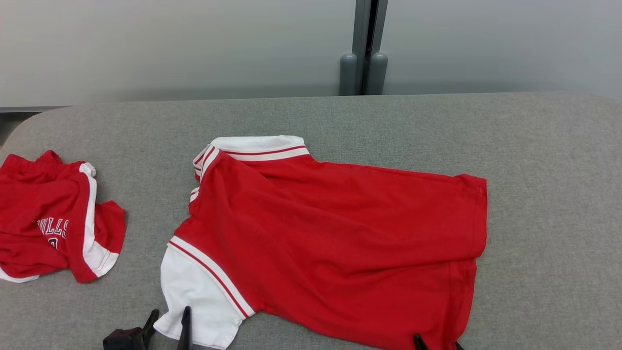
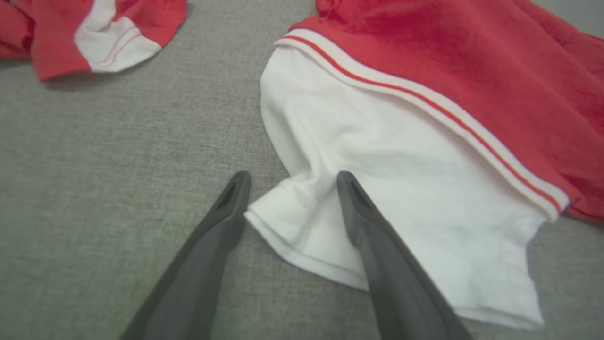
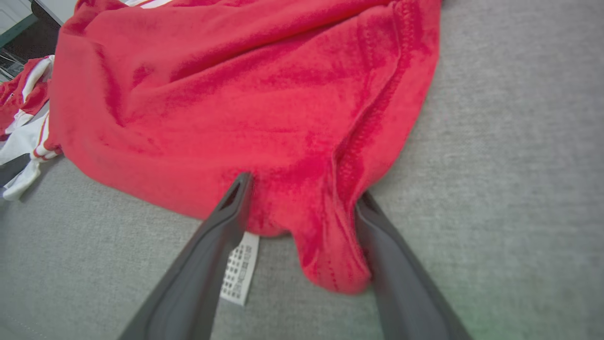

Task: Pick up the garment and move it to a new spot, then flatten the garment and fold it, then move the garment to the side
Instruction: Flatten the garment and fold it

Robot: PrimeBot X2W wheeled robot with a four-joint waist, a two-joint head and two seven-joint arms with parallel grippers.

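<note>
A red shirt (image 1: 330,228) with white sleeves and striped trim lies spread on the grey table (image 1: 544,160), its hem toward the right. My left gripper (image 1: 170,311) is at the near white sleeve (image 2: 401,189). It is open, and the corner of the sleeve's cuff lies between its fingers (image 2: 226,212). My right gripper (image 1: 437,340) is at the shirt's near hem corner (image 3: 330,255). It too is open, with a bunched fold of red cloth between its fingers (image 3: 373,222). A white care label (image 3: 238,274) pokes out from under the hem.
A second red and white garment (image 1: 48,218) with lettering lies crumpled at the table's left end. Bare grey tabletop stretches behind and to the right of the shirt. A pale wall with a grey post (image 1: 363,73) stands behind the table.
</note>
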